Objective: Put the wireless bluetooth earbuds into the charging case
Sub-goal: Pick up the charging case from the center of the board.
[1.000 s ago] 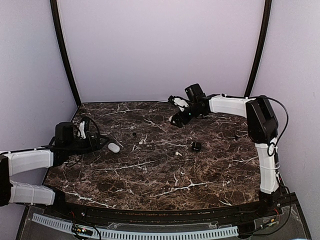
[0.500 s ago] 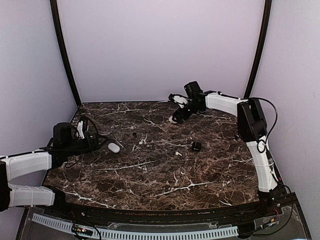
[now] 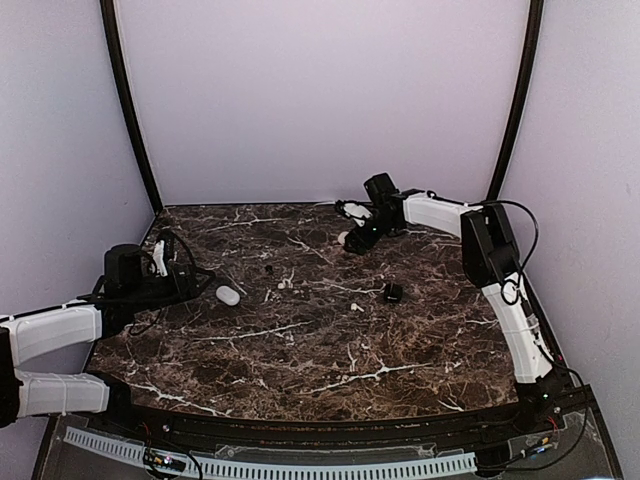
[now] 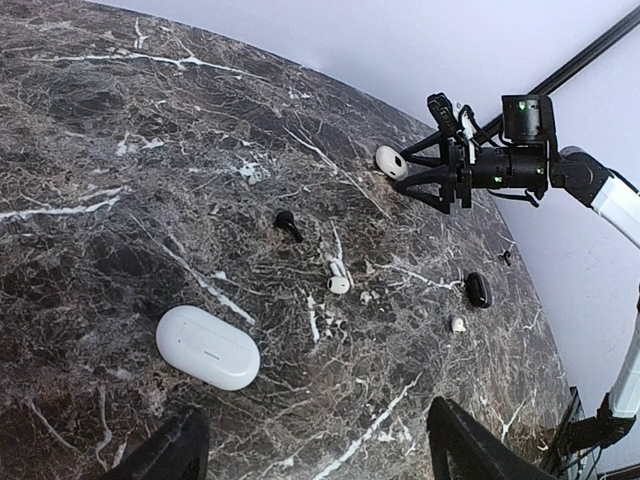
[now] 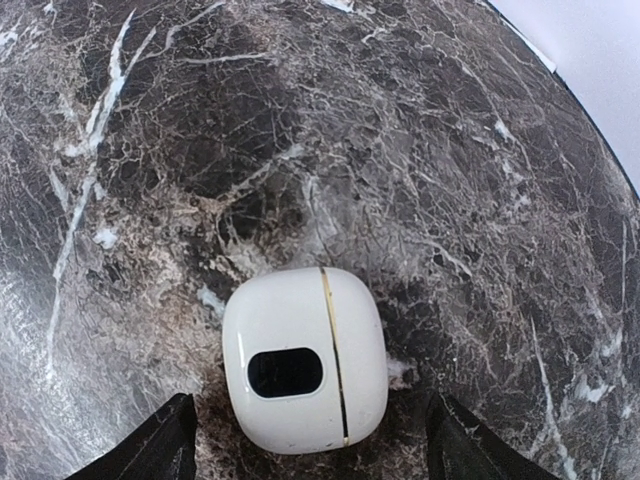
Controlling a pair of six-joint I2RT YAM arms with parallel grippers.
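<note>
Pickup seemed in hand: right pincer (image 5: 310, 440), wide open and empty, straddled the charging case (image 5: 303, 358) near the far edge of the desk (image 3: 300, 350). Left pincer (image 4: 320, 447) gaped empty. Loose earbuds (image 4: 338, 280) lay mid-desk. Next likely called for closing squarely.

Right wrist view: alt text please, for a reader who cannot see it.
A closed white charging case with a thin gold seam and a dark oval window lies on the dark marble table. The right gripper is open, with its fingers at the bottom corners on either side of the case, not touching it.
</note>
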